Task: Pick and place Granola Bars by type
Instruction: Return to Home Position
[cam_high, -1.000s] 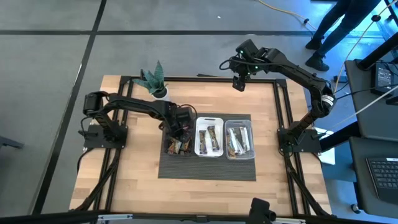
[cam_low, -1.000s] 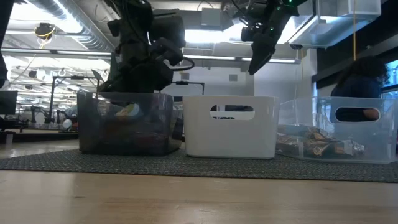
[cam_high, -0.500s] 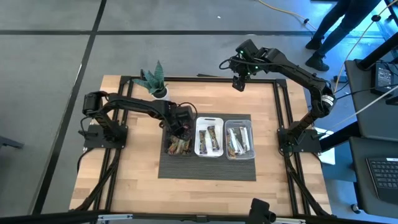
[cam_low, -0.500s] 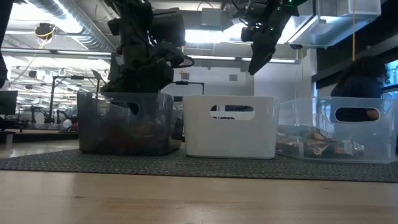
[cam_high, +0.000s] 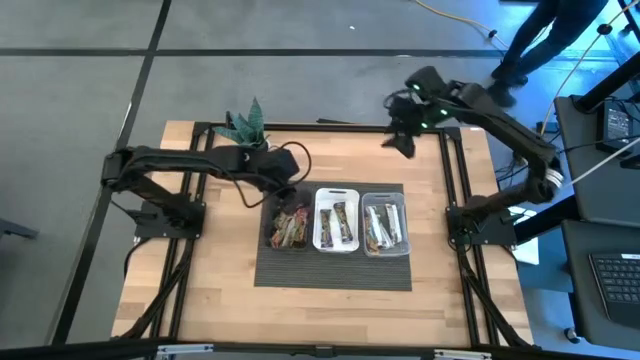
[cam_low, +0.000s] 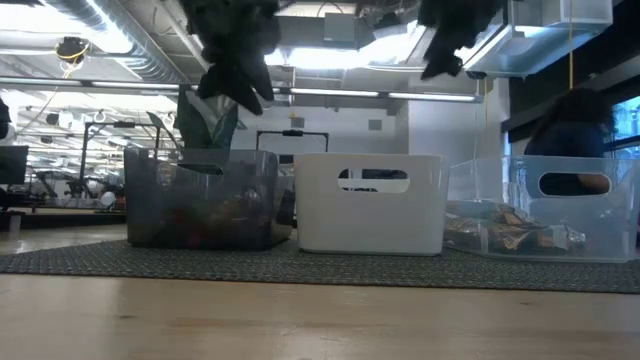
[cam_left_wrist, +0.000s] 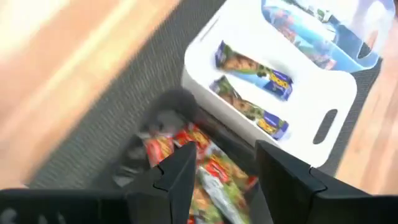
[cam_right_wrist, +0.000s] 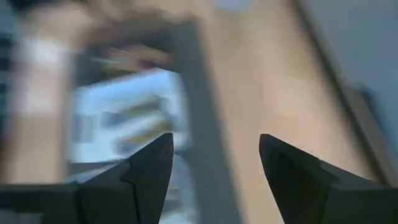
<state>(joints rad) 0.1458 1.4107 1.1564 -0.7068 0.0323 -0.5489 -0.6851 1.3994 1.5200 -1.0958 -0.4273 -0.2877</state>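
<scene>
Three trays stand side by side on a dark mat. The black tray (cam_high: 270, 240) holds red and green-wrapped granola bars (cam_left_wrist: 205, 158). In the white tray (cam_high: 322, 240) lie two green-and-blue bars (cam_left_wrist: 252, 68). The clear tray (cam_high: 404, 245) holds silver-blue bars (cam_left_wrist: 298, 28). My left gripper (cam_left_wrist: 227, 168) is open and empty, raised above the black tray's far end (cam_high: 283, 178). My right gripper (cam_right_wrist: 214, 168) is open and empty, high over the table's far edge (cam_high: 402, 138). The bars lie flat on the tray floors.
A small potted plant (cam_high: 248, 128) stands at the far edge, left of my left gripper. The mat (cam_high: 330, 272) lies mid-table, with bare wood on its left, right and near sides. A person's legs (cam_high: 530, 50) show beyond the far right corner.
My left gripper has risen out of the black tray, where it was lowered among the bars, and drawn back toward the far edge. My right gripper has moved toward the table's right edge, staying high at the far edge. The trays have kept their places.
</scene>
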